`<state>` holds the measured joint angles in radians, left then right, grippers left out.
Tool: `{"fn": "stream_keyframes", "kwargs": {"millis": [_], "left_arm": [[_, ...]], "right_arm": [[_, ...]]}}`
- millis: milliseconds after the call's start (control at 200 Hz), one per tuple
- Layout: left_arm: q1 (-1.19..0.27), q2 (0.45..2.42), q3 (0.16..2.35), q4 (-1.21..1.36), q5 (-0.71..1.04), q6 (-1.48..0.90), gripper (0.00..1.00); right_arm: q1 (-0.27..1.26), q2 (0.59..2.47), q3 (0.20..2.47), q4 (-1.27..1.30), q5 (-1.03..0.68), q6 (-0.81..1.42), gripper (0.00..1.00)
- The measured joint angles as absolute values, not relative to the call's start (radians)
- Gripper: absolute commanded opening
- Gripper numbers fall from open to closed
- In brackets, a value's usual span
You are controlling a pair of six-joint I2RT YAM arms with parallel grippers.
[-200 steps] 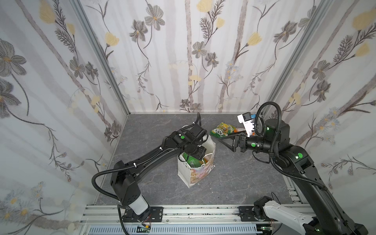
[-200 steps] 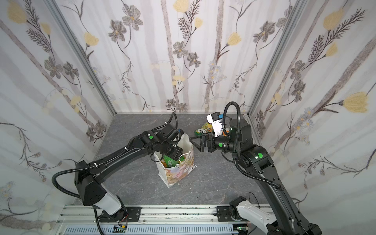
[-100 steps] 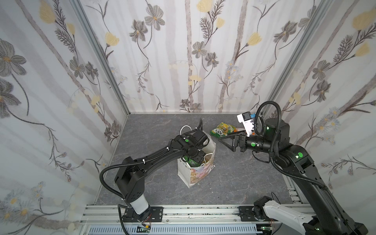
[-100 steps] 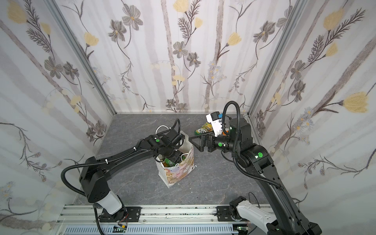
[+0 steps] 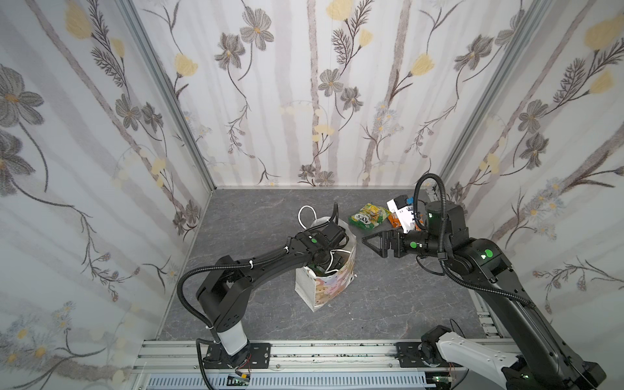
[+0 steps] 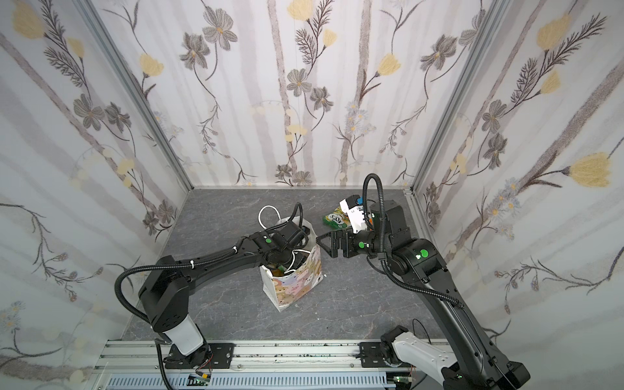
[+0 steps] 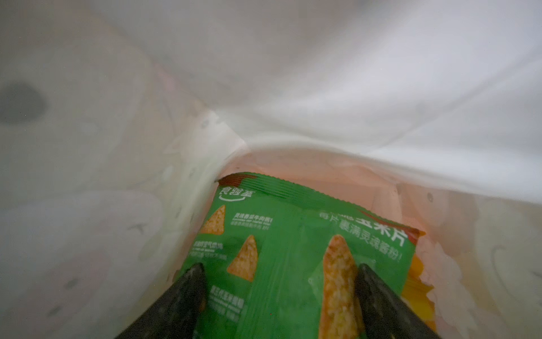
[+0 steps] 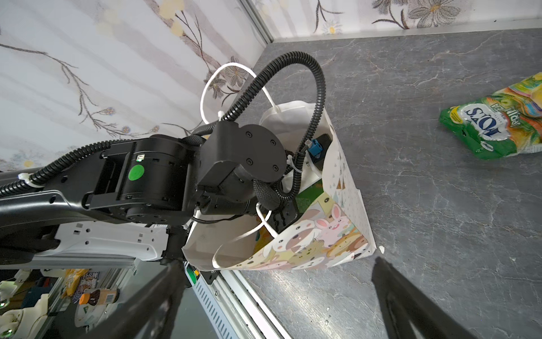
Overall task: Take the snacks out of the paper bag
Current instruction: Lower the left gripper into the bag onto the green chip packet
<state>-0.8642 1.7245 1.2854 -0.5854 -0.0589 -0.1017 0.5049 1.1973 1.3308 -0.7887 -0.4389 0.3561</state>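
The snacks are split. A green chip packet (image 7: 278,234) lies deep in the paper bag (image 5: 332,287), and the left gripper (image 7: 278,265) stands over it with jaws spread, not clamped. The bag stands upright mid-table. Just right of it the right gripper (image 5: 370,243) hovers wide open and empty. Beyond, far right, a green-yellow Fox's packet (image 5: 369,216) lies on the grey table (image 5: 256,216).

The left arm (image 5: 270,261) fills the mouth of the bag (image 5: 324,287). Inside, the left end effector (image 7: 280,267) stands spread over a green packet (image 7: 281,223), with the bag's sides close around it. The right end effector (image 5: 371,244) hangs spread wide just right of the bag. Packets (image 5: 369,216) crowd the far right. The desk (image 5: 388,304) is bare near, left and far left.
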Motion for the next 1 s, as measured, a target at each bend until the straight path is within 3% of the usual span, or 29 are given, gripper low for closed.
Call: {"fn": "stream_keyframes", "kwargs": {"millis": [95, 240, 455, 999], "left_arm": [[-0.865, 1.736, 1.276, -0.557, -0.060, -0.105, 0.63], [-0.864, 1.748, 1.267, -0.513, -0.074, -0.112, 0.35], [-0.850, 1.734, 1.256, -0.485, -0.157, -0.133, 0.00], [-0.821, 1.638, 1.230, -0.592, -0.234, -0.220, 0.00]], "right_arm": [[0.508, 1.199, 1.332, -0.800, -0.437, 0.354, 0.99], [0.512, 1.203, 1.340, -0.802, -0.432, 0.353, 0.99], [0.517, 1.203, 1.351, -0.802, -0.431, 0.354, 0.99], [0.517, 1.203, 1.354, -0.802, -0.431, 0.354, 0.99]]}}
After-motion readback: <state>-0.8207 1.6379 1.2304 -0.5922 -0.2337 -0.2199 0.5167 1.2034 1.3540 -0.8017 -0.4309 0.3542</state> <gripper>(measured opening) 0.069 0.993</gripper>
